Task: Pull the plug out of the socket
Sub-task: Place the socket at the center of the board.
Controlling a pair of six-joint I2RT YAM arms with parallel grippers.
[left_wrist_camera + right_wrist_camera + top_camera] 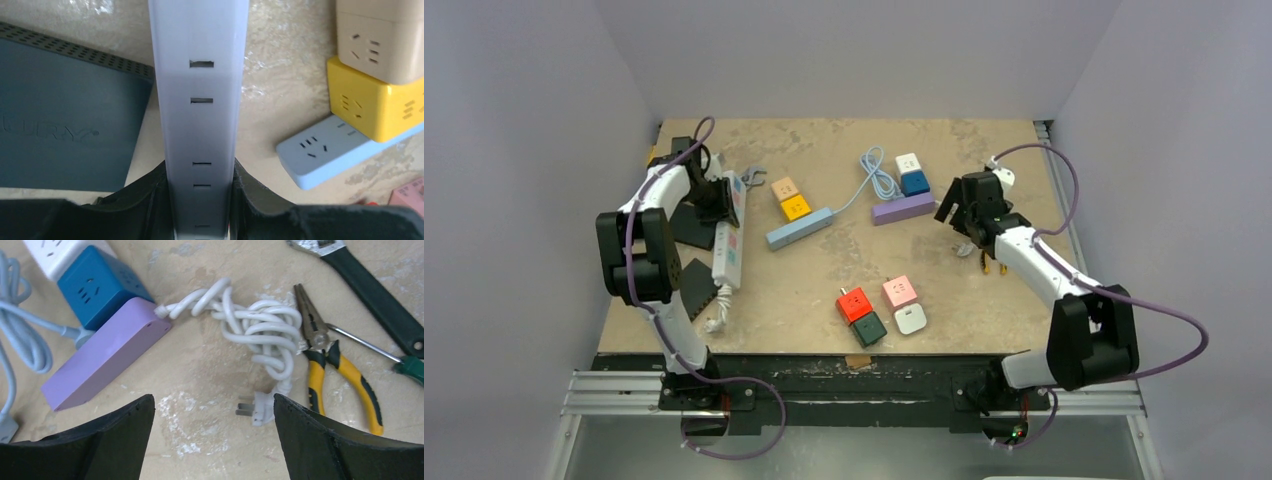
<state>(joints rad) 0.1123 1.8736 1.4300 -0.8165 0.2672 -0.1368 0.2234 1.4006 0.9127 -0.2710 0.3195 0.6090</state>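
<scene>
On the right, yellow-handled pliers lie beside a black-handled wrench and a green-handled screwdriver, while further left a beige cube touches a yellow cube against a light blue strip, and red, dark green, pink and white cubes cluster near centre.

One piece of lettering can be partly read. It stands on the top face of a dark blue-grey box lying flat on the worktop, just left of the white power strip. The letters are raised capitals in the same dark colour as the box, so they show only faintly. The word ends in "URY"; its earlier letters are cut off at the left edge of the left wrist view. A tiny mark follows the Y, too small to make out. In the top view the lettering is too small to read.
</scene>
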